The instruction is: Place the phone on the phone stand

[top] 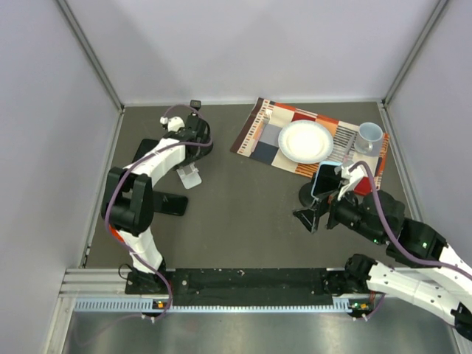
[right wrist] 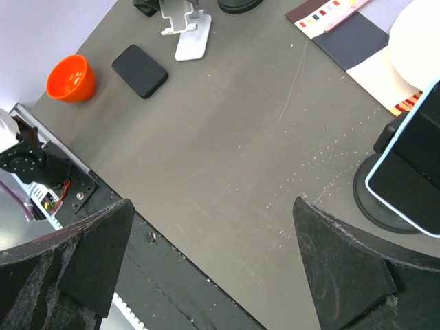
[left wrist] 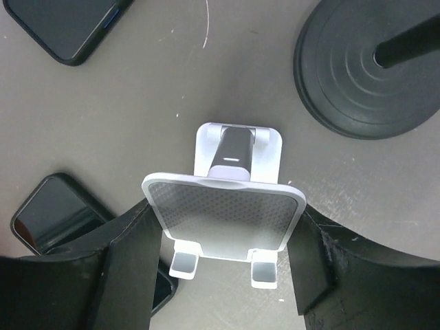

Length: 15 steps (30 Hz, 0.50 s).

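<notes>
The white phone stand (left wrist: 224,213) stands on the dark table, at the back left in the top view (top: 190,177). My left gripper (left wrist: 225,268) straddles it, one finger against each side of its back plate; it looks closed on the stand. Two black phones lie flat to the stand's left: one (left wrist: 65,27) farther off, one (left wrist: 58,220) partly under my left finger. A black phone (top: 168,203) also shows in the top view. A third phone with a light-blue rim (right wrist: 409,168) sits on a black round-based holder beside my right gripper (right wrist: 213,268), which is open and empty above the table.
A black pole with a round base (left wrist: 371,69) stands just behind the white stand. A patterned mat (top: 254,136) at the back right carries a white plate (top: 304,141) and a cup (top: 369,136). An orange bowl (right wrist: 71,78) sits near the left edge.
</notes>
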Available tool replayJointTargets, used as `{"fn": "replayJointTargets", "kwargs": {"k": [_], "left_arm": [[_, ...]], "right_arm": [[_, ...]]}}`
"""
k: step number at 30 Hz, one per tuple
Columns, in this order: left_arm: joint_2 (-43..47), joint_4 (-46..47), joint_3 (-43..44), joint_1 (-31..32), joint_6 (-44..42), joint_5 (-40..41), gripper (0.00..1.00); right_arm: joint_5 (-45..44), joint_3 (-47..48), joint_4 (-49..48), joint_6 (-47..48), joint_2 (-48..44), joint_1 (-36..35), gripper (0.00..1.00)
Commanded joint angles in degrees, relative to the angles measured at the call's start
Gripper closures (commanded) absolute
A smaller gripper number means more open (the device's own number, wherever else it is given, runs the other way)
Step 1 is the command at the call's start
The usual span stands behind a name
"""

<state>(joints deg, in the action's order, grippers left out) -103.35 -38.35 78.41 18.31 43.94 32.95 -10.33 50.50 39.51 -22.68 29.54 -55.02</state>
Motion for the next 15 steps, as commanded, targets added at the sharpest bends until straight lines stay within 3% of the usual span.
{"fn": "replayJointTargets", "kwargs": {"k": [1,4,5,7,11,15], "left_arm": [[4.3,5.7,-2.7,1.3,-1.1,2.8,0.49],[5.7,7.0,-4.1,2.2,-3.5,3.3,0.59],[6.1,7.5,-4.3,2.6,-4.4,3.2,0.81],[6.8,7.5,-4.2,4.8,-6.1,4.0,1.0],[7.9,8.5,-2.5,10.9,-11.0,3.2,1.0],[6.3,9.3,0.9,17.3,-13.9,-3.6,1.0]], "right_arm": [[-0.8,0.3,-0.6,-0.6,-1.7,-0.7,0.01],[-1.3,0.5,-0.4,-0.4,-2.4,-0.7,0.01],[-1.7,0.5,-0.2,-0.4,-2.6,-0.7,0.01],[-2.2,0.7,0.1,0.3,-2.7,-0.7,0.01],[-4.9,1.7,1.3,1.4,-3.3,-0.7,0.01],[-8.9,2.9,2.5,1.7,-5.1,-0.6,0.01]]}}
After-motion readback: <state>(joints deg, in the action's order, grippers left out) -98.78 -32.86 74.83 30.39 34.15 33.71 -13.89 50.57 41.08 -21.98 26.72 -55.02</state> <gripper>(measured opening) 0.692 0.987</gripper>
